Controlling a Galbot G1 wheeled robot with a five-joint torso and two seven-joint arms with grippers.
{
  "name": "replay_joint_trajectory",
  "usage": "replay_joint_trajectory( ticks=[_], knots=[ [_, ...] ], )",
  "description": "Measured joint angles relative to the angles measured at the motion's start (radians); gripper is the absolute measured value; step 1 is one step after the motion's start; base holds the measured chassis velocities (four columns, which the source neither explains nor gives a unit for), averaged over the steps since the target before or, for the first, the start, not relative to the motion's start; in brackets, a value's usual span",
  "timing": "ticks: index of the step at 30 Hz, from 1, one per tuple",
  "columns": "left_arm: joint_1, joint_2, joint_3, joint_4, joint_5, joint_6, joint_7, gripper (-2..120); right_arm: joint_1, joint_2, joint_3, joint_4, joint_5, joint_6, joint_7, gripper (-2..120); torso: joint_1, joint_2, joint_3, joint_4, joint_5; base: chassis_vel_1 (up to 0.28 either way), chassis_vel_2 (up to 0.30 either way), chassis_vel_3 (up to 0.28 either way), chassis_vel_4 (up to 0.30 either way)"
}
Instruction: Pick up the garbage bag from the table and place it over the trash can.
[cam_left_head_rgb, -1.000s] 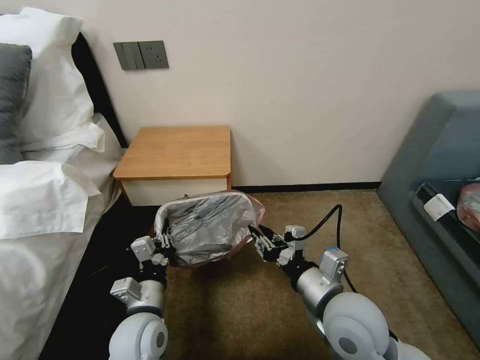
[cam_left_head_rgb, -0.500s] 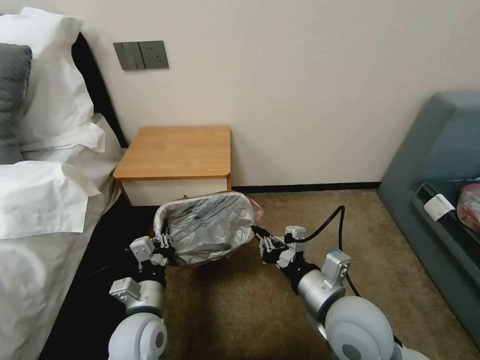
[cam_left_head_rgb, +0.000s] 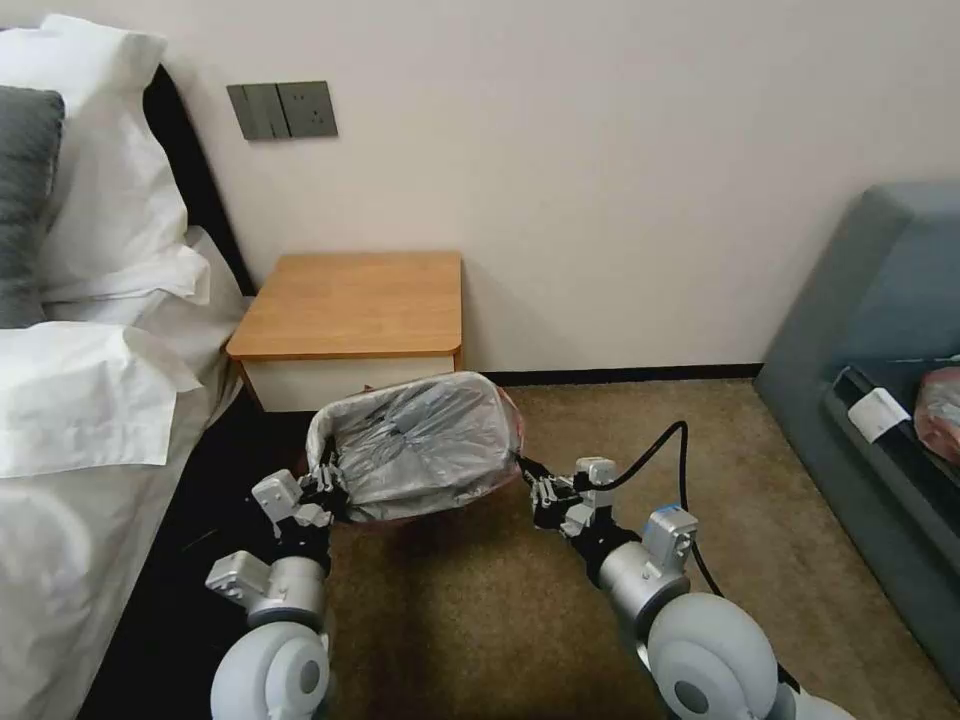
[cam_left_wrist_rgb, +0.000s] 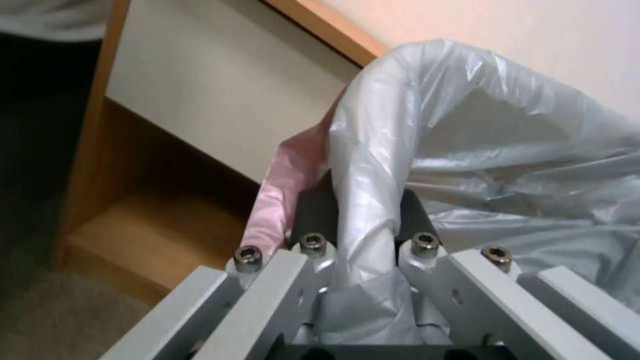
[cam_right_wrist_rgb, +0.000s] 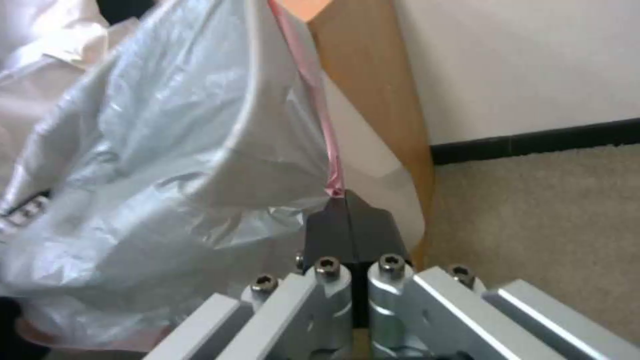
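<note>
The garbage bag (cam_left_head_rgb: 425, 445) is already over the trash can's rim, in front of the counter (cam_left_head_rgb: 350, 305), its mouth spread wide between the two arms. The trash can itself cannot be made out; the plastic is hiding it.

The left end effector (cam_left_head_rgb: 325, 485) is gripping the bag's near-left edge. In the left wrist view the can's rim, covered in grey plastic (cam_left_wrist_rgb: 373, 200), is running down between its dark pads (cam_left_wrist_rgb: 313, 210), with the pink rim band (cam_left_wrist_rgb: 280, 200) bunching just beside them, so this hold is looking secure. The right end effector (cam_left_head_rgb: 528, 478) is holding the opposite side. In the right wrist view its pads (cam_right_wrist_rgb: 350, 230) are pressing together on just the tip of the pinkish-red band (cam_right_wrist_rgb: 313, 95).

That thin right-hand pinch is looking like the main risk. The bag is being pulled taut, and any further spreading or a quick drop could slide the band out or tear the film. If one side is let go, the mouth would likely collapse and miss the bin's rim.

Pulling unevenly is a second danger: the edge of the bag could come off the rim and fold inward. The counter's front corner is sitting just behind the bag, so drifting back could snag the plastic there.
</note>
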Motion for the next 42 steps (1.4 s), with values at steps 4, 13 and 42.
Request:
replay_joint_trajectory(
  ticks=[4, 13, 42],
  knots=[
    [0.019, 0.002, 0.006, -0.027, -0.058, 0.031, -0.001, 7, 0.010, 0.004, 0.002, -0.028, -0.021, 0.015, -0.015, 0, 0.000, 0.000, 0.000, 0.0000, 0.0000, 0.000, 0.000, 0.000, 0.000],
    [0.055, -0.001, 0.023, -0.100, -0.163, 0.111, 0.001, 7, 0.032, 0.017, 0.017, -0.109, -0.098, 0.055, -0.052, 0, 0.000, 0.000, 0.000, 0.0000, 0.0000, 0.000, 0.000, 0.000, 0.000],
    [0.030, 0.013, -0.002, -0.107, -0.122, 0.170, -0.039, 7, 0.007, 0.011, 0.057, -0.187, -0.264, 0.107, -0.116, 23, 0.000, 0.000, 0.000, 0.0000, -0.0001, 0.000, 0.000, 0.000, 0.000]
  ],
)
